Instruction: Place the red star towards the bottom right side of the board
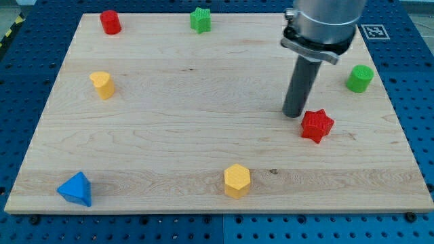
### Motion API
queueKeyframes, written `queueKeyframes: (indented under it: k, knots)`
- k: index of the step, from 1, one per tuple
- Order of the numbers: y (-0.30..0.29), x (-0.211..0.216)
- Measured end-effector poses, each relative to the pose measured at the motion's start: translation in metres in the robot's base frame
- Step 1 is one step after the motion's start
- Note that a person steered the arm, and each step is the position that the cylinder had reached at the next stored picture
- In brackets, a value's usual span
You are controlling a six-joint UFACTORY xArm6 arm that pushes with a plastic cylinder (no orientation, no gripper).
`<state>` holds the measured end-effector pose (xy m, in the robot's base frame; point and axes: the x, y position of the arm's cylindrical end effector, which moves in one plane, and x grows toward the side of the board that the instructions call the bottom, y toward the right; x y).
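One view only — a camera set high off the desk's (203, 135) near long edge, looking down and across toward the far edge. It stands close enough that the wooden board nearly fills the frame, all four corners just inside; the arm's housing (324, 24) is cut off at the view's top — blue pegboard (413, 88) borders the board.

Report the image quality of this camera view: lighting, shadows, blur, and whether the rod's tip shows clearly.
Camera view: even, soft lighting with no glare on the wooden board; shadows are faint and short, slightly darker beside my tip and under the red star, which sits just to the tip's lower right; the board and blocks are fairly sharp, my moving arm and rod slightly blurred, and only the arm's upper part is cut off by the view's top.
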<state>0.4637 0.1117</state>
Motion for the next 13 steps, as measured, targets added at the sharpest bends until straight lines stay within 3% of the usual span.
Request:
queueKeyframes:
  k: [2,10,13]
  knots:
    - [0.001,0.036]
    - [0.068,0.012]
    - [0.107,0.053]
